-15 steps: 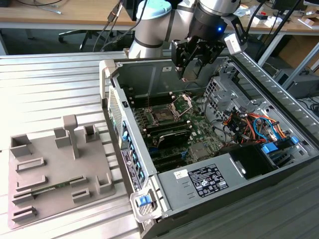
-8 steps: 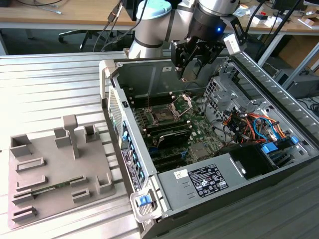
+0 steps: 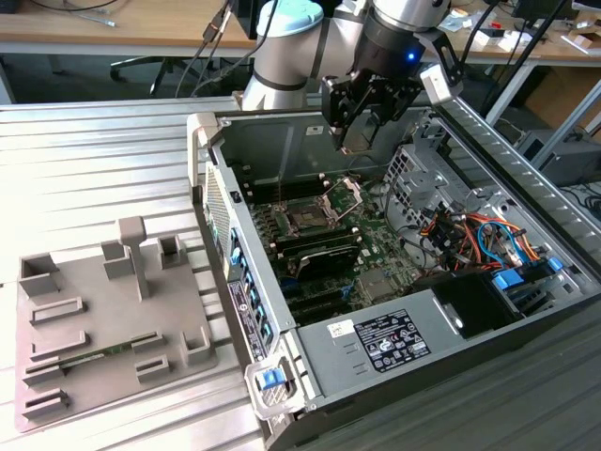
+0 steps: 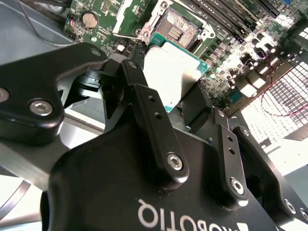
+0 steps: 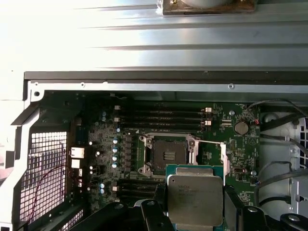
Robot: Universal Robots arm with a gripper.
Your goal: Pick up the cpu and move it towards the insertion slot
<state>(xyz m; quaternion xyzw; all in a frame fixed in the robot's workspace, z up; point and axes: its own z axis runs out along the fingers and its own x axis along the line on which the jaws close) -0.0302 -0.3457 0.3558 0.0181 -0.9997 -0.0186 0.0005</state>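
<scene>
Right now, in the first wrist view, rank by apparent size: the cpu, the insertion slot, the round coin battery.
1. The cpu, though it sits nearest the camera, held in the hand.
2. The insertion slot, slightly smaller looking.
3. The coin battery, clearly smallest.

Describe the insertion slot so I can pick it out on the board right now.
Look inside the open computer case, at the green board on its floor. The insertion slot is the dark square socket with a silver metal frame, just beyond the cpu held in the gripper. The memory slots nearby are long and narrow.
</scene>
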